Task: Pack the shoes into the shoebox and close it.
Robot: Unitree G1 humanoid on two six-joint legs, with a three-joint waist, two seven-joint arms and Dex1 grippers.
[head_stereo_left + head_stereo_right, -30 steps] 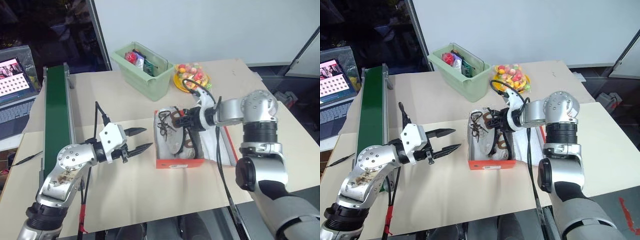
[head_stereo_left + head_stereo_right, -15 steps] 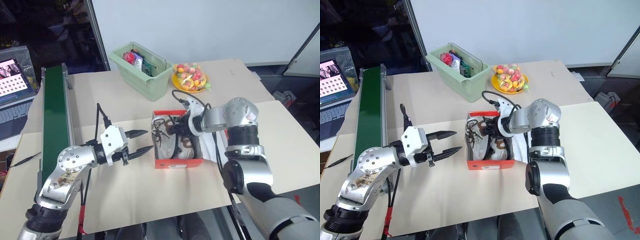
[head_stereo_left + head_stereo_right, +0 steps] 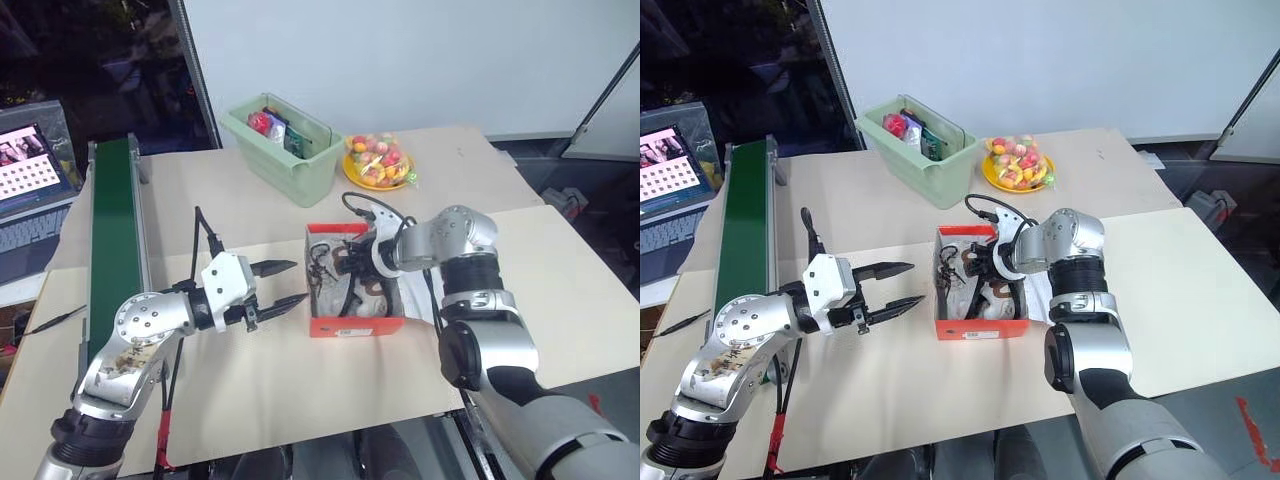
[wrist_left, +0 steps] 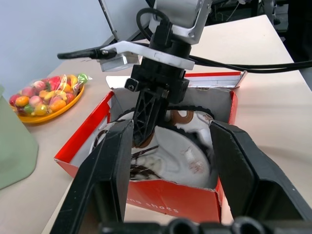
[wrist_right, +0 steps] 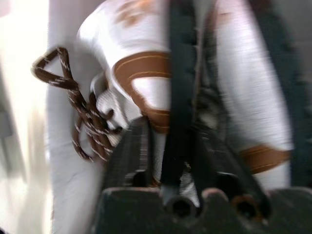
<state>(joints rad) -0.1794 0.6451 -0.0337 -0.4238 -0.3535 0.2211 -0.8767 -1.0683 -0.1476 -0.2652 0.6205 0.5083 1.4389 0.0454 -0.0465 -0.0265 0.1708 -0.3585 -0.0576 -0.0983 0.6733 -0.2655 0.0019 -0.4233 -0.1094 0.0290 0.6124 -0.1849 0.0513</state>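
**Right pincer down among the shoes, left pincer waiting beside the box**

Red-orange cardboard shoebox sits mid-counter, lid flap folded back on its far-right side, mostly hidden behind the right arm. Pale beige counter has bare room near of the box and to its right. A green conveyor strip runs along the counter's left edge. Far of the box: pale green plastic bin and, to its right, a yellow plate of bagged toy fruit, both well apart from the box.

Cream-white sneakers with dark brown laces lie inside the box, laces tangled at the left end. How the two shoes sit against each other is hard to make out; the right arm covers them.

Right pincer reaches into the box from the right, fingers down against a shoe. The right wrist view is blurred; I cannot tell whether it grips or has let go.

Left pincer hangs just left of the box, fingers spread apart, grasping nothing, touching nothing.
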